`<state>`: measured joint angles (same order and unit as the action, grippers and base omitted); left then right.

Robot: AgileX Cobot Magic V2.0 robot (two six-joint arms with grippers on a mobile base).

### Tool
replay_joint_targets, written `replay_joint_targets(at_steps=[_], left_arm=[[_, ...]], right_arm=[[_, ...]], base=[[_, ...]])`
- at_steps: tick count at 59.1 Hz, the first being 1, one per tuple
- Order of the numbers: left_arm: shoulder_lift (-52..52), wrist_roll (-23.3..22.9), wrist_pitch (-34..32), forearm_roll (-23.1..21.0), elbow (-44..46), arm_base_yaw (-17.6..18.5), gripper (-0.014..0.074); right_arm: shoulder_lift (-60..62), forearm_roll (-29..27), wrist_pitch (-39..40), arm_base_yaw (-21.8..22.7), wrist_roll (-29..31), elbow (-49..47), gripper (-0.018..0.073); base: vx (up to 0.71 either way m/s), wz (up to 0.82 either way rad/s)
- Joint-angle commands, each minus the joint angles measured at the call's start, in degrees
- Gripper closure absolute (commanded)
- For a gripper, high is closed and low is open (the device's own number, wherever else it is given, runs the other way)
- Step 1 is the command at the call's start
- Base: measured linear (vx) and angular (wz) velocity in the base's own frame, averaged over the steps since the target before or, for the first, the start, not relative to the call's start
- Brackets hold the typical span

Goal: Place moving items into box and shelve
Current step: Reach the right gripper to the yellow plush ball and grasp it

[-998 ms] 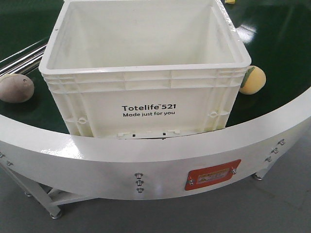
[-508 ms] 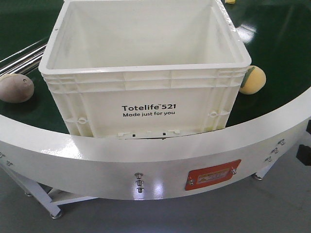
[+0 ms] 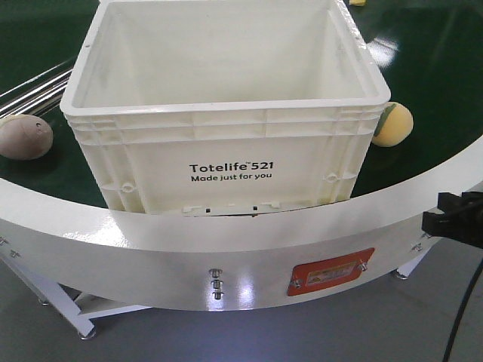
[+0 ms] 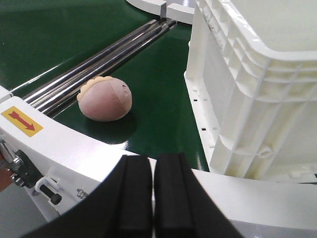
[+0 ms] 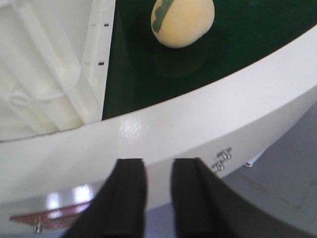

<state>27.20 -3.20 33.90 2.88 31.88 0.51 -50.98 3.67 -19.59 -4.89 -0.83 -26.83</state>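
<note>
Changed: black hardware of the right arm (image 3: 453, 218), with a trailing cable, now shows at the right edge of the front view, where a moment ago there was only floor. The fruit pieces and the box lie as before.
Box: the large white ribbed plastic tote printed "Totelife 521" (image 3: 226, 143) stands on the dark green glossy bench (image 3: 430, 68), hard against its white curved metal rim (image 3: 189, 249). Nothing shows inside it.
Brown piece: the dull brownish-beige rounded fruit piece (image 3: 25, 137) lies left of the box, apart from it, beside the steel rods (image 4: 99, 59).
Yellow piece: the yellow-orange rounded piece with a green patch (image 3: 394, 124) sits just beside the box's right corner.
Left pincer (image 4: 153, 198): partly open and empty, raised behind the rim, facing the brown piece.
Right pincer (image 5: 158, 198): parted and empty, outside the rim, with the yellow piece ahead.
Risk, rim: both pincers sit above the rim, so coming down too early would likely strike it.
Risk, rolling: both pieces are round, and a glancing finger could send one off.
Risk, box wall: the yellow piece is so close to the corner that a finger may jam against the ribs.
Risk, left grasp: if it is not opened wide enough first, it would only shove the brown piece towards the rods.
</note>
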Motion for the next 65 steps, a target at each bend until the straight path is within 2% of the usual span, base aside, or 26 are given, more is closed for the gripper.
replay_joint_targets(at_steps=[1, 7, 14, 21, 25, 38, 44, 54, 65], left_arm=[[0.5, -0.6, -4.1, -0.2, 1.9, 0.3, 0.0253], [0.5, -0.6, -4.0, -0.2, 1.9, 0.3, 0.0124], [0.5, -0.6, -3.7, -0.2, 1.9, 0.3, 0.0055], [0.5, -0.6, -3.3, -0.2, 1.9, 0.3, 0.0048], [0.5, -0.6, -3.3, -0.2, 1.9, 0.3, 0.0048], [0.5, -0.6, -3.1, -0.2, 1.9, 0.3, 0.0048], [0.5, -0.6, -2.9, -0.2, 1.9, 0.3, 0.0048], [0.5, -0.6, -1.4, -0.2, 1.9, 0.3, 0.0048], [0.5, -0.6, 0.4, -0.2, 1.9, 0.3, 0.0048]], right_arm=[[-2.0, 0.7, 8.2, 0.2, -0.6, -2.7, 0.0080], [-5.9, 0.9, 9.1, 0.4, -3.0, -5.6, -0.0055], [-11.7, 0.9, 6.6, 4.4, -4.6, -11.1, -0.0134], [-17.6, -0.1, 2.5, 8.8, -4.0, -17.1, -0.0137], [-21.7, -2.5, -0.3, 10.3, -1.9, -21.6, -0.0134], [-35.8, -18.0, -9.9, 10.6, 14.1, -37.6, -0.0131], [-42.7, -23.3, -12.8, 10.6, 17.7, -44.4, -0.0132], [-51.9, -23.6, -12.5, 10.6, 18.7, -53.7, -0.0130], [-58.7, -23.0, -11.8, 10.6, 18.8, -59.8, -0.0127]], base=[[0.00, 0.00], [0.00, 0.00], [0.00, 0.00], [0.00, 0.00], [0.00, 0.00], [0.00, 0.00], [0.00, 0.00], [0.00, 0.00], [0.00, 0.00]])
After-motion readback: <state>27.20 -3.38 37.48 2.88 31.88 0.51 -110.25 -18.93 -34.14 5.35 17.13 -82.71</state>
